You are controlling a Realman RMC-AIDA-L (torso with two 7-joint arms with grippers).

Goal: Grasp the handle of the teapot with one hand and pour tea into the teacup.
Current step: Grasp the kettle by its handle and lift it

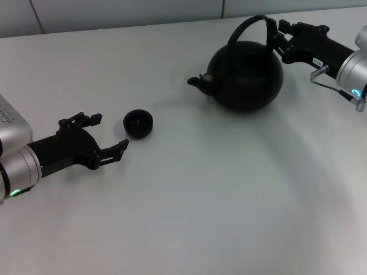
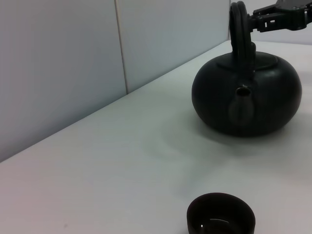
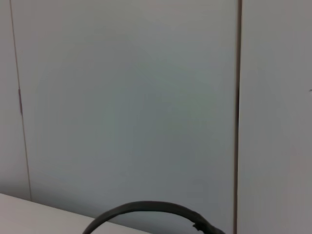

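Observation:
The matte-black teapot (image 1: 248, 73) stands on the white table at the back right, its spout (image 1: 198, 81) pointing left toward the teacup. Its arched handle (image 1: 248, 24) loops over the top. My right gripper (image 1: 282, 39) is at the handle's right end, open, with one finger on either side of the band. The left wrist view shows the teapot (image 2: 253, 97), the handle (image 2: 241, 29) and the right gripper's fingers (image 2: 273, 14) against it. The handle's arc (image 3: 146, 207) also shows in the right wrist view. The small black teacup (image 1: 138, 124) (image 2: 220, 217) stands just right of my open, empty left gripper (image 1: 110, 130).
The white table (image 1: 218, 195) spreads wide in front of and between the teacup and the teapot. A grey panelled wall (image 2: 58, 63) runs along the table's far edge, close behind the teapot.

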